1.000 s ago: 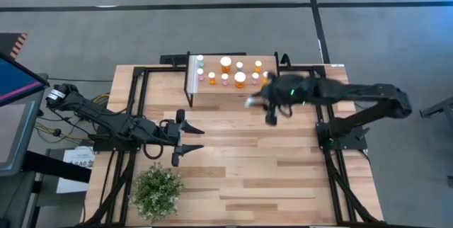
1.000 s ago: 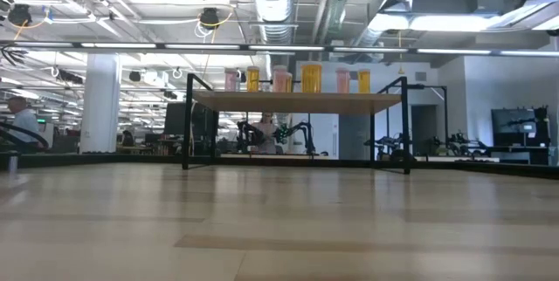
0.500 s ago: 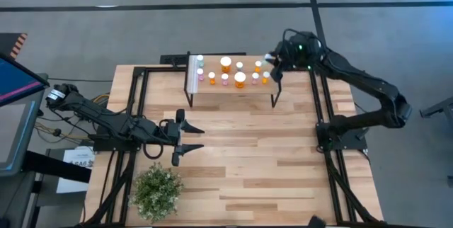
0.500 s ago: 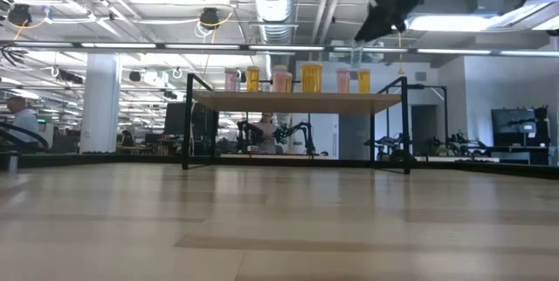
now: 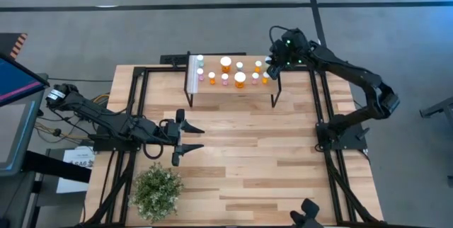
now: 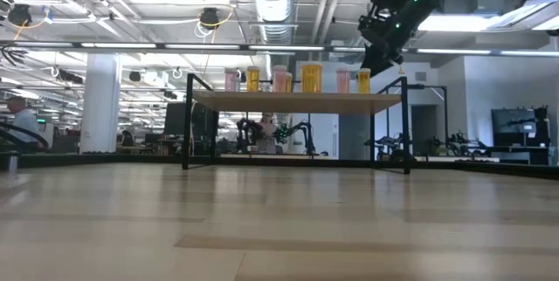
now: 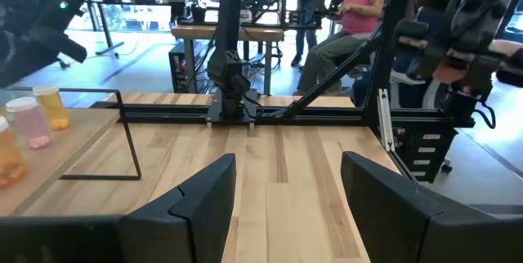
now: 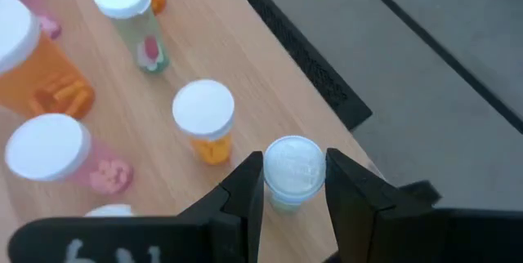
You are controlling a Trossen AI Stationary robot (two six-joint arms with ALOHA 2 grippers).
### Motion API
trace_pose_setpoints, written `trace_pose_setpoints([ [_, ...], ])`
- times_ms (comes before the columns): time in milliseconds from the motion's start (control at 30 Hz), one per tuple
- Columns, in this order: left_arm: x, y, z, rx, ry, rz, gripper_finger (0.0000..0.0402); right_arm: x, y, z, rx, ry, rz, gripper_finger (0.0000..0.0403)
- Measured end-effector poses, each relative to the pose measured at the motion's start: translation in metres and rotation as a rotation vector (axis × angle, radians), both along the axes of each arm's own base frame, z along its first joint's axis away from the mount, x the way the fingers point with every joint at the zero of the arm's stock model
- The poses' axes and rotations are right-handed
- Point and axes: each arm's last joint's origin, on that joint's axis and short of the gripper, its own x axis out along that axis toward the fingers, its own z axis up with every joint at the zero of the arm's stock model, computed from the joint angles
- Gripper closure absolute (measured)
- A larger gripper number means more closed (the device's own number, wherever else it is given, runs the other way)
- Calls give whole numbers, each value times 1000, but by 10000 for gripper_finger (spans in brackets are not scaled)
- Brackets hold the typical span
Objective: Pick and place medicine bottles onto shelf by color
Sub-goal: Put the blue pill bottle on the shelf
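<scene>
The shelf (image 5: 230,90) stands on thin black legs at the table's far side. On it stand several medicine bottles (image 5: 240,79) with white caps, their bodies orange, pink or pale blue-green. My right gripper (image 5: 271,64) hovers over the shelf's right far corner, shut on a pale blue-green medicine bottle (image 8: 294,169). In the low view this gripper (image 6: 384,52) is just above the plank's right end (image 6: 384,99). My left gripper (image 5: 185,137) waits open above the table's left middle, far from the shelf. My right gripper pinches the pale blue-green bottle at its white cap (image 8: 294,163), one finger (image 8: 250,183) on each side, coming from above and pointing down. The bottle stays upright below the fingers, over the shelf corner. Whether its base touches the plank cannot be told.
A bushy green plant (image 5: 157,191) sits at the table's near left. Black frame rails (image 5: 138,100) run along both table sides. Right beside the held bottle stands a small orange one (image 8: 204,120), and past the shelf's end the grey floor (image 8: 425,75) drops away. A seated person (image 7: 359,2) shows beyond the table.
My right gripper, carrying the pale bottle, has swung from above the table in front of the shelf's right end toward the far edge. It then came down over the shelf's right far corner. The left arm has kept still.
</scene>
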Motion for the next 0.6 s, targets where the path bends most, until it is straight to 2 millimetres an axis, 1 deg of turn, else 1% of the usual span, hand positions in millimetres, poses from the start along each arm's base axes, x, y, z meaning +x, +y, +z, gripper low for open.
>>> trace_pose_setpoints([
  [133,0,0,0,0,0,0,191,3,-3,-5,11,11,2,278],
  [333,0,0,0,0,0,-1,191,3,0,-3,14,10,13,274],
  [600,0,0,0,0,0,-1,191,-2,6,2,12,8,12,225],
])
